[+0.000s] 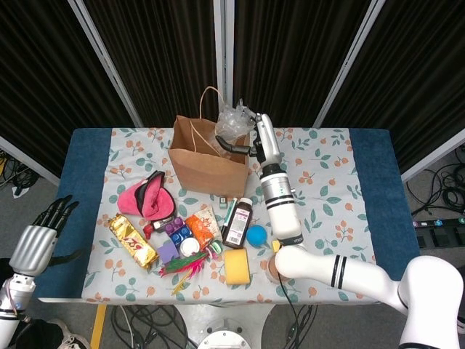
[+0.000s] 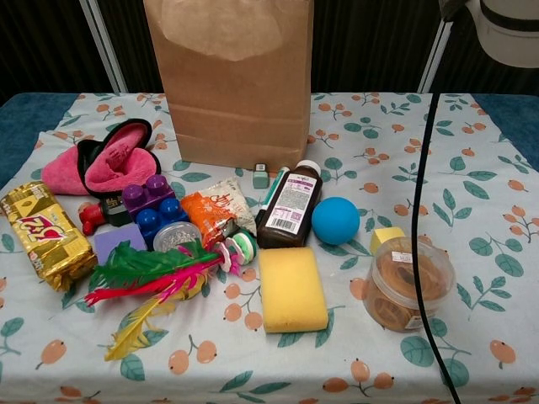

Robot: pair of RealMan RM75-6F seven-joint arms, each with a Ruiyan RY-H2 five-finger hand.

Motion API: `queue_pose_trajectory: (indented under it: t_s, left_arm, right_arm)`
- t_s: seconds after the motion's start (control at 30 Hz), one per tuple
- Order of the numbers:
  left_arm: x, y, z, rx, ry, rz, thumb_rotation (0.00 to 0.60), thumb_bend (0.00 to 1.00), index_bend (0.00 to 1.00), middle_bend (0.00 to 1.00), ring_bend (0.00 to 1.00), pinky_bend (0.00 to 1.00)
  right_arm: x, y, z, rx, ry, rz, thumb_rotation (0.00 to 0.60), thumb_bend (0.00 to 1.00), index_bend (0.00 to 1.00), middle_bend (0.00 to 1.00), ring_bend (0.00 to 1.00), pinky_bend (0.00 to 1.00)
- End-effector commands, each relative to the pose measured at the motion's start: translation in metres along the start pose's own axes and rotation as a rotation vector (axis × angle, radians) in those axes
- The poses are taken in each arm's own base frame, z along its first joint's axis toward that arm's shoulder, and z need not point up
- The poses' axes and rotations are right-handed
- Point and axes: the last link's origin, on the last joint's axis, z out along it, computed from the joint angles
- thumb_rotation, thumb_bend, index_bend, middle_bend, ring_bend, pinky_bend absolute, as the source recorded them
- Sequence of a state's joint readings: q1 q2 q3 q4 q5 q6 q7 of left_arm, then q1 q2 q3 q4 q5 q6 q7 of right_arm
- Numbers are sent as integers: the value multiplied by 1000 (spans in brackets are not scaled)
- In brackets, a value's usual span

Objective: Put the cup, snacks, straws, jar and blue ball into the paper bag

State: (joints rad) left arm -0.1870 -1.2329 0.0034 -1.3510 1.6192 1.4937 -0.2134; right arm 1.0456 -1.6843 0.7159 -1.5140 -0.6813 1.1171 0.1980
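My right hand (image 1: 249,137) holds a crinkled clear plastic cup (image 1: 232,118) just over the open top of the brown paper bag (image 1: 207,166), at its right rim. The bag (image 2: 229,84) stands upright at the back of the table. On the cloth lie the blue ball (image 1: 256,235) (image 2: 335,220), the jar of rubber bands (image 2: 407,284), a gold snack pack (image 1: 133,241) (image 2: 44,233) and an orange snack bag (image 1: 203,227) (image 2: 217,213). My left hand (image 1: 40,236) hangs open off the table's left edge, holding nothing.
In front of the bag lie a brown bottle (image 2: 289,204), a yellow sponge (image 2: 291,288), coloured feathers (image 2: 152,273), toy blocks (image 2: 152,206) and a pink slipper (image 2: 109,158). My right forearm (image 1: 280,203) stands over the table's middle, and its cable (image 2: 424,194) crosses the jar.
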Motion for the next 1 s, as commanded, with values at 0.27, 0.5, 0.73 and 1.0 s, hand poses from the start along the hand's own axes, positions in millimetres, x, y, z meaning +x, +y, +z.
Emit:
queue_pose_trajectory:
  t_s: [0.27, 0.5, 0.73, 1.0]
  left_arm:
    - [1, -2, 1, 5, -1, 2, 600, 107, 91, 108, 64, 223]
    - [-1, -1, 2, 6, -8, -5, 600, 107, 91, 108, 64, 223]
    - [-1, 1, 1, -1, -6, -10, 600, 108, 91, 108, 64, 223]
    - [-4, 4, 1, -9, -12, -14, 600, 108, 91, 108, 64, 224]
  right_arm:
    - [-5, 6, 1, 0, -155, 5, 600, 0, 83, 196, 15, 44]
    - [5, -5, 0, 58, -159, 5, 600, 0, 0, 101, 0, 0]
    - [25, -21, -23, 194, -153, -92, 600, 0, 0, 107, 0, 0]
    - [81, -16, -89, 343, -209, -603, 600, 0, 96, 227, 52, 45]
